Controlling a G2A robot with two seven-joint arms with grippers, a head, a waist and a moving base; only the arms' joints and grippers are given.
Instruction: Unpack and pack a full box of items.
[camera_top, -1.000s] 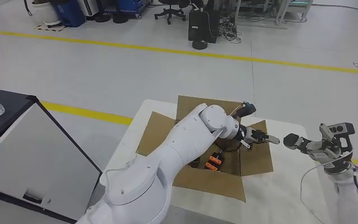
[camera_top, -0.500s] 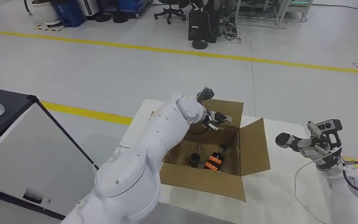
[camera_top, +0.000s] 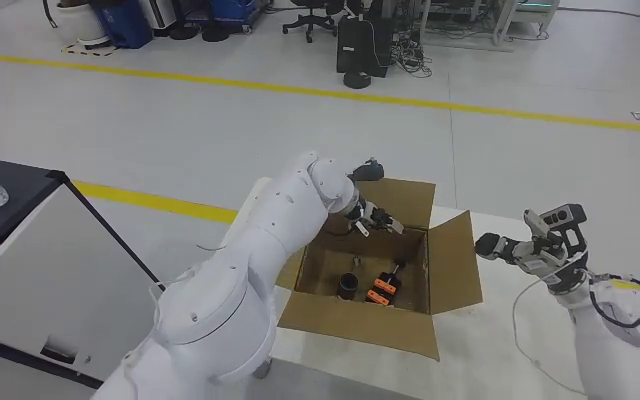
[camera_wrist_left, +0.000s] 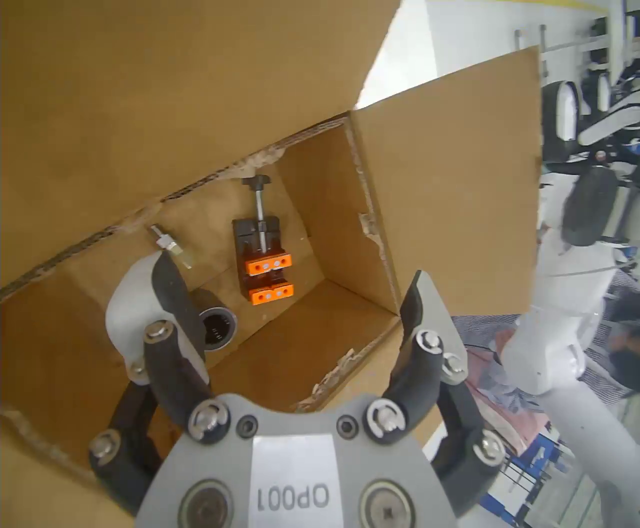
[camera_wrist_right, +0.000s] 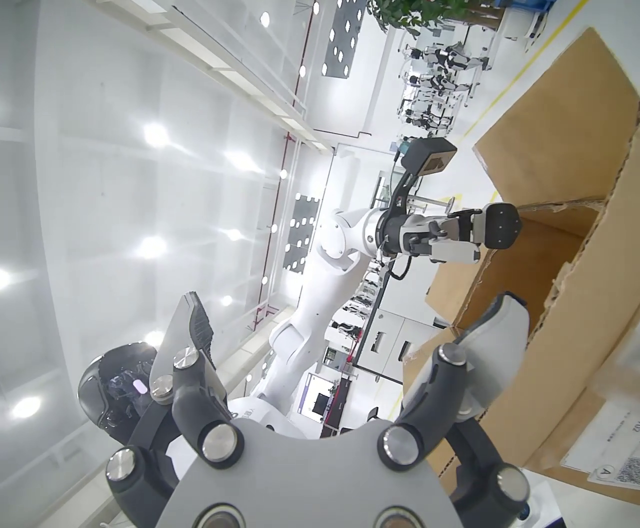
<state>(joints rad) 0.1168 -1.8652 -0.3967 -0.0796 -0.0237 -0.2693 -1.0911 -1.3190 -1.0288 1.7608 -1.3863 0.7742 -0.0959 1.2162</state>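
Observation:
An open cardboard box (camera_top: 455, 265) stands on the white table (camera_top: 500, 350). On its floor lie an orange-and-black vise (camera_top: 380, 288) (camera_wrist_left: 262, 260), a black cylinder (camera_top: 347, 285) (camera_wrist_left: 217, 327) and a small metal bolt (camera_wrist_left: 172, 245). My left gripper (camera_top: 388, 221) (camera_wrist_left: 292, 300) hangs open and empty over the box's far rim, tilted down into it. My right gripper (camera_top: 485, 243) (camera_wrist_right: 350, 320) is open and empty, just outside the upright right flap (camera_wrist_right: 575, 150). From the right wrist view the left gripper (camera_wrist_right: 465, 232) shows above the box.
A white cabinet (camera_top: 70, 270) stands on the floor to the left of the table. Bare tabletop lies to the right of the box and in front of it. Yellow floor lines and office chairs are far behind.
My left gripper swung from over the box's right flap back to its far rim. The right flap now stands more upright. My right gripper moved left, closer to the box.

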